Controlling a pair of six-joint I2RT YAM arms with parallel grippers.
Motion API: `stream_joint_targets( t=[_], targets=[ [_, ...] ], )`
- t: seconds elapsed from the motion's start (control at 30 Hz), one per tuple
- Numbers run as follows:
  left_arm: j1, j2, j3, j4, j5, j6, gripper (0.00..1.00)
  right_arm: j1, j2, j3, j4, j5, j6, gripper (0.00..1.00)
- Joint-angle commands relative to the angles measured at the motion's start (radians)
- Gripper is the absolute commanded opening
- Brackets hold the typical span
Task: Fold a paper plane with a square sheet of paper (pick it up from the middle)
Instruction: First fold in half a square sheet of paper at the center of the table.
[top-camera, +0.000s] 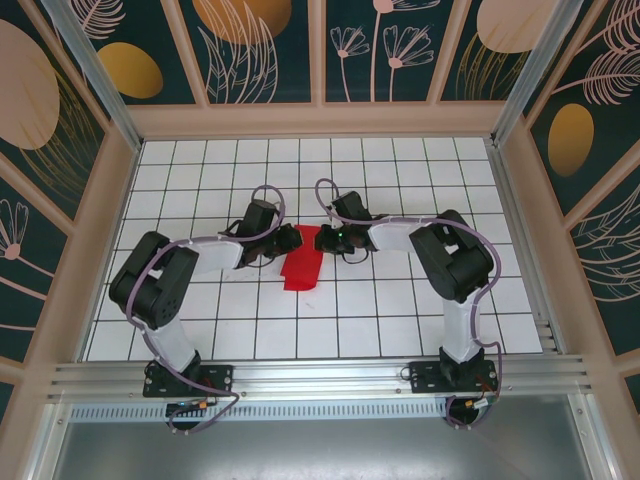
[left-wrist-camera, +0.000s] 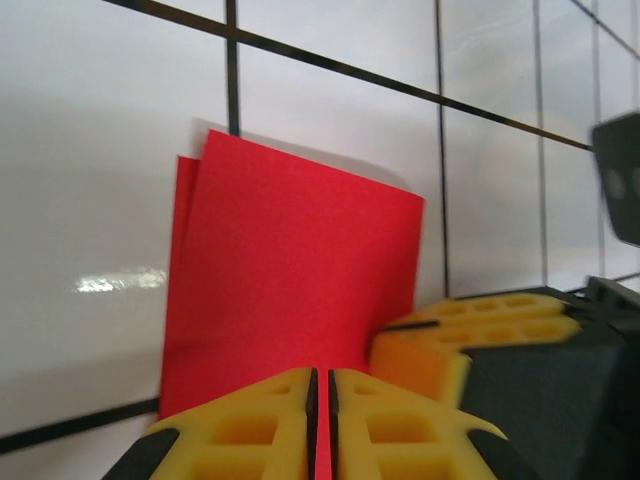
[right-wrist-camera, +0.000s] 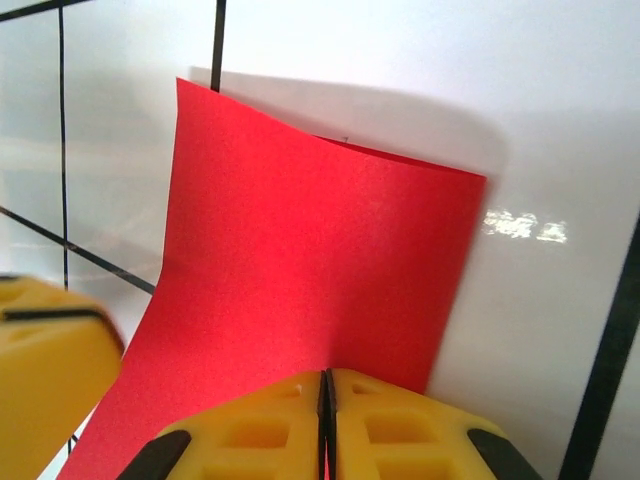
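Square sheet of paper (top-camera: 302, 264), bright red, folded over, sits about mid-worktop (top-camera: 400, 330), well clear of all edges. Left gripper (top-camera: 291, 243) nearly shut above paper's far end from left. Left wrist view: yellow jaws almost meeting, thin red strip of paper (left-wrist-camera: 290, 270) below visible between, two layer edges showing. Right gripper (top-camera: 330, 238) clamped on same end from right, jaws down to slit on sheet (right-wrist-camera: 310, 260). Grippers just beside each other.

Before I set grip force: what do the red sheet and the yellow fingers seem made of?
The red sheet: thin matte paper, seemingly; it bends and shows a folded layer. The yellow fingers: probably matte moulded plastic, with recessed pockets.
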Motion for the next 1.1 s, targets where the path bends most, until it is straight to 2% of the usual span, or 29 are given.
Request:
stream_joint_targets(
  t=[0.0,0.2,0.53,1.07],
  targets=[
    [-0.008,-0.073,-0.040,0.082,0.051,-0.051,0.14,-0.001,0.015,-0.032,0.004,0.055,0.044,0.13],
    [-0.081,-0.099,-0.046,0.055,0.034,-0.058,0.15,0.004,-0.001,-0.056,0.022,0.055,0.061,0.13],
    [-0.200,-0.046,-0.075,0.016,-0.005,-0.082,0.12,0.000,-0.009,-0.055,0.026,0.048,0.072,0.13],
    [-0.246,-0.036,-0.168,0.012,-0.035,-0.124,0.10,-0.020,-0.004,-0.080,0.043,0.052,0.090,0.13]
  ],
)
